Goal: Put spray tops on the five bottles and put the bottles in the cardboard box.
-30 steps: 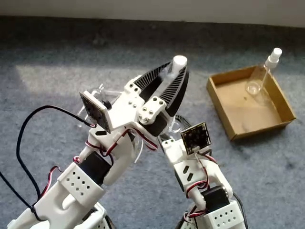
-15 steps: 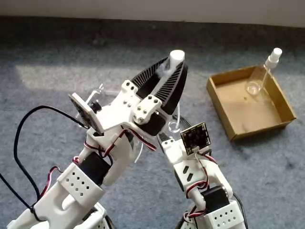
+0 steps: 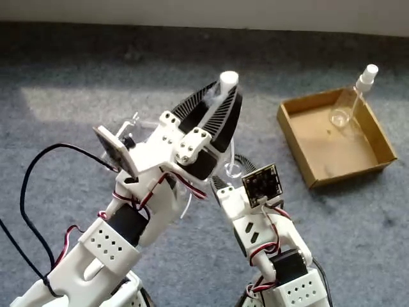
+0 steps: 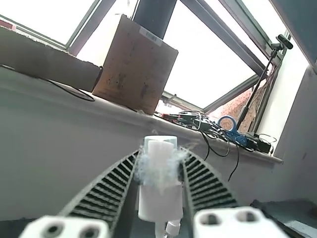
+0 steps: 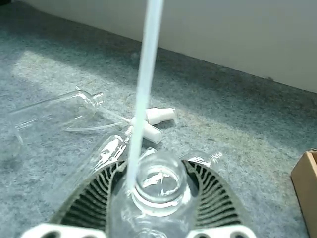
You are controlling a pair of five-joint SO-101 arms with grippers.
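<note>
While your left tool clamps the white plastic spray top, its thin dip tube hangs down to the mouth of the clear upright bottle gripped by your right tool; lower along that axis.

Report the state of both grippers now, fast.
Left gripper: shut on a spray top.
Right gripper: shut on a clear bottle, neck up.
</note>
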